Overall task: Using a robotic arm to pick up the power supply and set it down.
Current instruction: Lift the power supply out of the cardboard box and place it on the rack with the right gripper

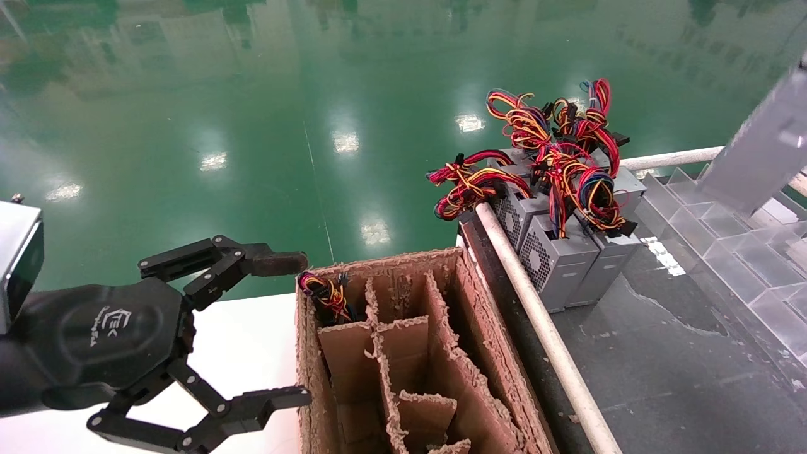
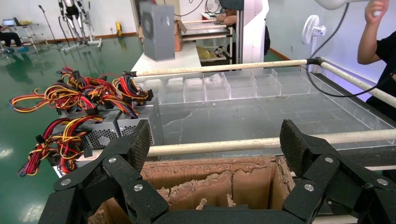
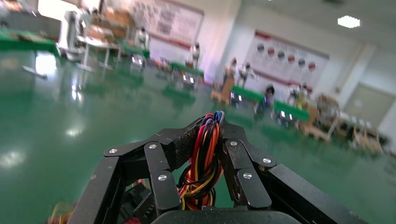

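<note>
Inside the right pincer (image 3: 214, 128) the wire bundle (image 3: 205, 158) is pinched tight, so the power supply (image 1: 763, 145) hangs lifted. Next job, I think: lower it gently. The left pincer (image 1: 287, 328) sits spread beside the cardboard box (image 1: 309, 378).

Roughly four power supplies (image 1: 558, 255) grouped; one cardboard box (image 1: 485, 328); two grippers (image 1: 296, 331).

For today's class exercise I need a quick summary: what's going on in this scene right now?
The right gripper is shut on the wire bundle of a grey power supply, lifted high at the right above the clear compartment trays. More power supplies stand clustered on the dark table. The left gripper hangs open beside a divided cardboard box that already holds some wires.
</note>
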Available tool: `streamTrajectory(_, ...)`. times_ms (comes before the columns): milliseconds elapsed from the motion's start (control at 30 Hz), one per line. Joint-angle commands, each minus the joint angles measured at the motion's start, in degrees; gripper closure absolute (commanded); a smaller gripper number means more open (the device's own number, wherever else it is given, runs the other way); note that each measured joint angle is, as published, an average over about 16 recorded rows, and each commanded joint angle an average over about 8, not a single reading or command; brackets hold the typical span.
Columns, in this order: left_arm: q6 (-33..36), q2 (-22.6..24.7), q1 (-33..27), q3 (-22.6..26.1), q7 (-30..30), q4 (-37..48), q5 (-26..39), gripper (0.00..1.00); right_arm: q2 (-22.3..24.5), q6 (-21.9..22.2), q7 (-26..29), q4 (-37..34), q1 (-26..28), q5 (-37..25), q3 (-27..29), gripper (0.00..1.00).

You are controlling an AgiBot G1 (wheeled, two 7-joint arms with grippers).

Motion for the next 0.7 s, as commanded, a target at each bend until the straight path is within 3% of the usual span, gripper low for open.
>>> streamTrajectory(33,0.0,0.0,0.0,0.0,0.0,0.0,0.0,0.00,2.3,0.3,1.3,1.4,-2.5,0.1,0.2,1.00)
streamTrajectory(433,0.0,0.0,0.0,0.0,0.0,0.0,0.0,0.00,7.0,5.8,4.3,7.7,-20.4,4.7,2.9,1.00)
streamTrajectory(700,0.0,0.0,0.0,0.0,0.0,0.0,0.0,0.00,6.8,10.2,5.3,11.6,-28.1,5.2,3.1,1.00)
